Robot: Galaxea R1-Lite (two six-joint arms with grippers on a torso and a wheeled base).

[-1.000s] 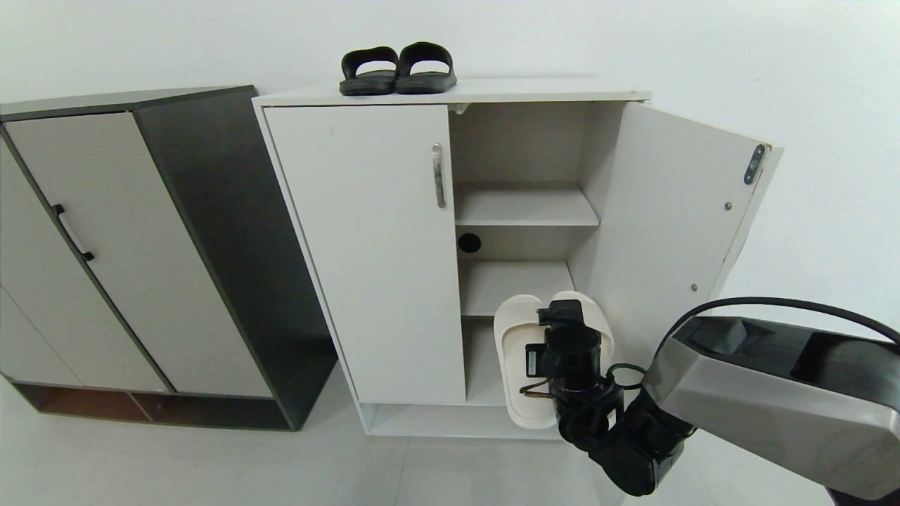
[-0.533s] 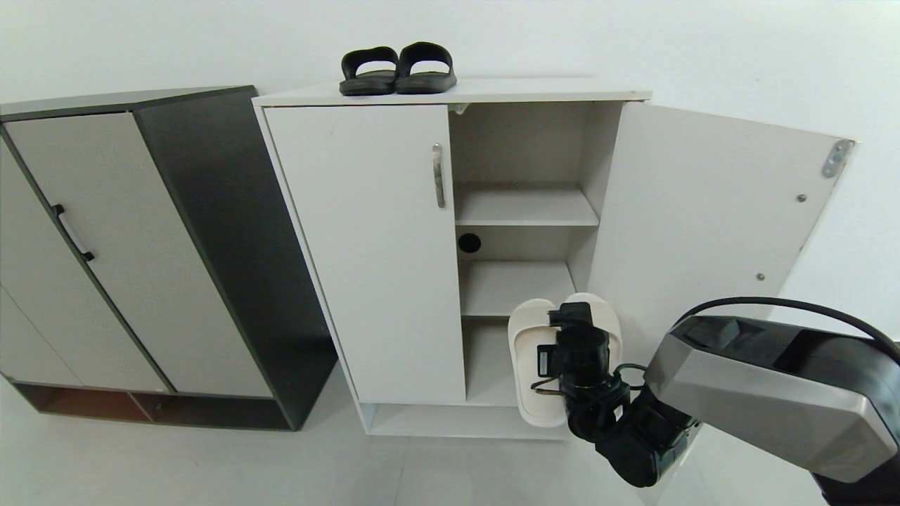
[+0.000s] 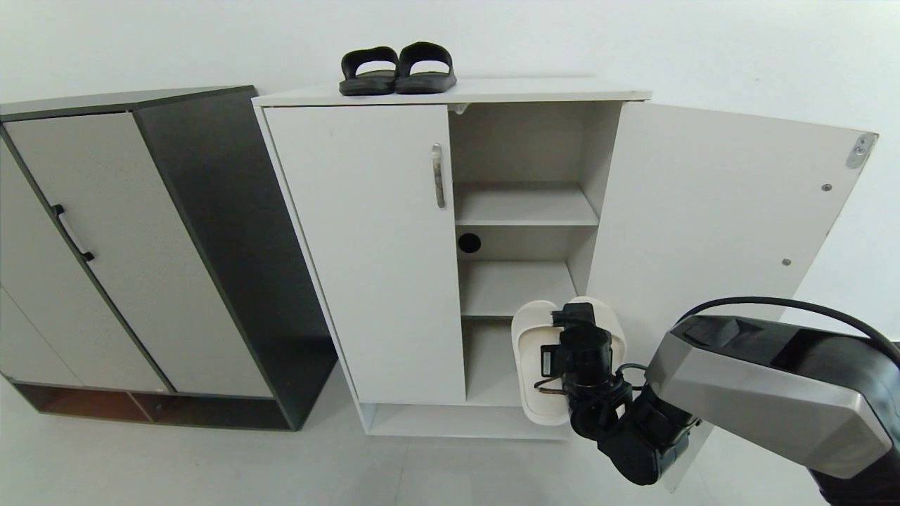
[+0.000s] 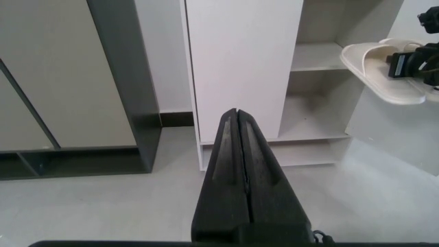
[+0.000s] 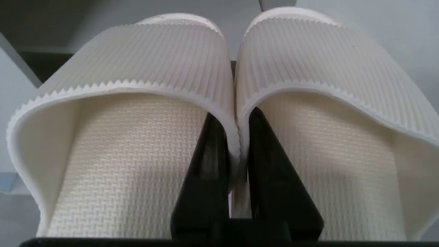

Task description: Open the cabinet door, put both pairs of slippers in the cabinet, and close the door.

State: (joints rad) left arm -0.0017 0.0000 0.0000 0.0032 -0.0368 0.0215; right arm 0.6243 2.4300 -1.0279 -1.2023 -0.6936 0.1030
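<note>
Head view: over the last second the door [image 3: 710,218] has swung wider. The white slippers [image 3: 532,365], pinched in the right gripper [image 3: 571,314], have drifted slightly right. They hang before the lower compartment [image 3: 485,358] of the cabinet [image 3: 534,90]; we judge the entry unobstructed. The black slippers [image 3: 398,68] sit on top.

Left wrist view: the left gripper [image 4: 237,123] is clenched on nothing, well apart from the cabinet.

Right wrist view: the fingers [image 5: 206,165] clamp both inner strap edges together.
</note>
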